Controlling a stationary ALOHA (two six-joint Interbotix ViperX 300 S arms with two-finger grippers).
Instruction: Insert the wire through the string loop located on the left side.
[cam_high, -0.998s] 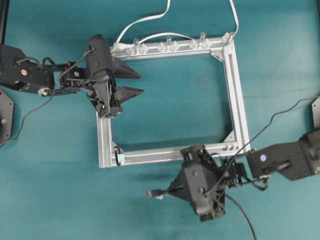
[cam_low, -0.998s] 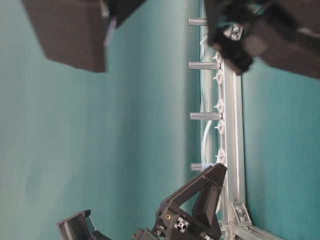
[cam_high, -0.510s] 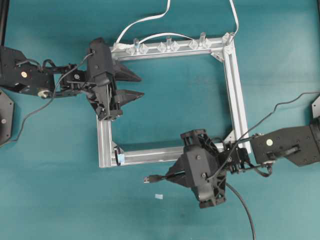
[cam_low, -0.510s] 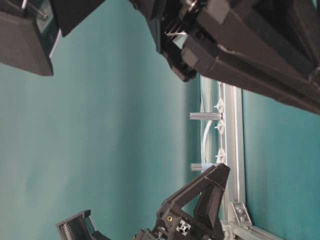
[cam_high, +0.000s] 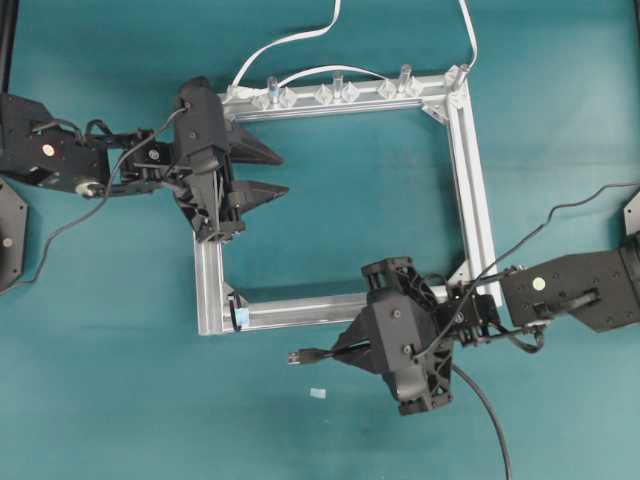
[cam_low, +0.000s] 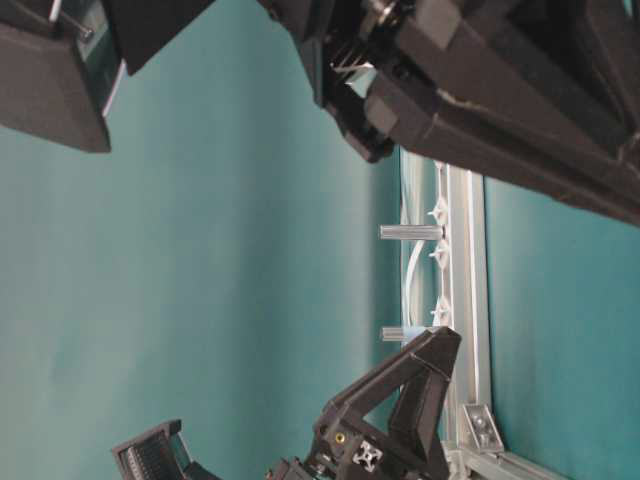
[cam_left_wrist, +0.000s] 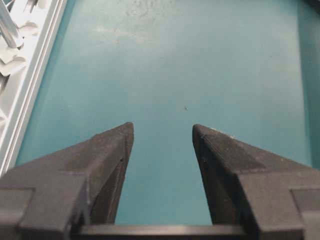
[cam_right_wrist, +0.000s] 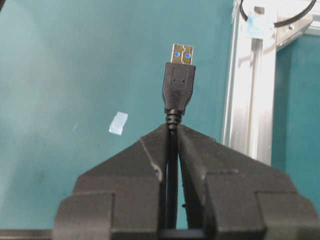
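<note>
Overhead: right pincer (gripping wire) has shifted up-frame

— What do you have under everything?

— You have a flat teal surface filling every view, matte and evenly lit, with soft shadows on it.

— Any marks on it?

— You can see faint pale scuffing in the left wrist view, and a small light-blue scrap lying loose on the teal.

— Anything at the edges?

— A dark vertical bar stands at your top left corner. No walls or windows show.
</note>
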